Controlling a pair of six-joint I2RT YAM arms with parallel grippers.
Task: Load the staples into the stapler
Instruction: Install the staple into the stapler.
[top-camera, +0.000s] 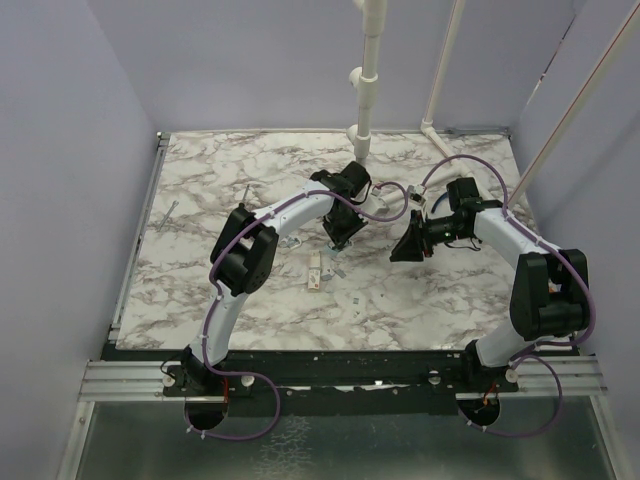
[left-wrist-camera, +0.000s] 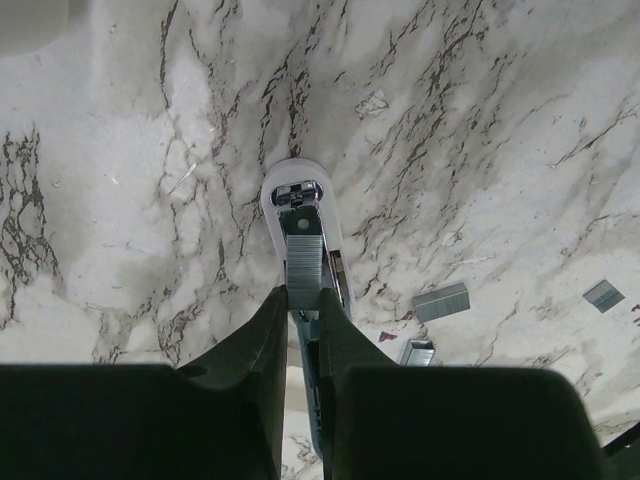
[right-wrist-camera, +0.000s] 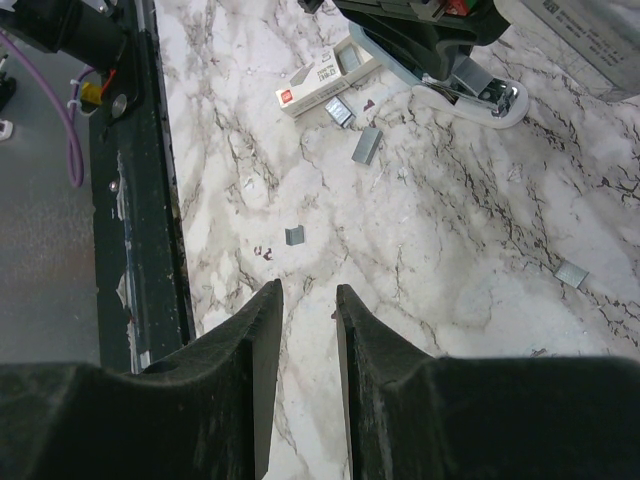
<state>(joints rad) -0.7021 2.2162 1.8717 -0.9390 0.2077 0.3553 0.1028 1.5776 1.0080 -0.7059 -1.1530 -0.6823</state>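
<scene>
The stapler (left-wrist-camera: 297, 196) lies open on the marble table, a white body with a teal part running back under my fingers. It also shows in the right wrist view (right-wrist-camera: 487, 98). The staples (left-wrist-camera: 303, 260), a silvery strip, lie along the stapler's channel. My left gripper (left-wrist-camera: 303, 292) is shut on the strip's near end, directly above the stapler; in the top view (top-camera: 340, 236) it hides part of the stapler. My right gripper (right-wrist-camera: 308, 290) is open and empty, hovering over bare table to the right (top-camera: 405, 250).
A small white oblong box (right-wrist-camera: 320, 80) lies near the stapler (top-camera: 317, 275). Loose staple pieces (left-wrist-camera: 441, 301) (right-wrist-camera: 367, 145) (right-wrist-camera: 295, 236) (right-wrist-camera: 572, 274) are scattered around. The table's dark front rail (right-wrist-camera: 150, 200) is at the left of the right wrist view.
</scene>
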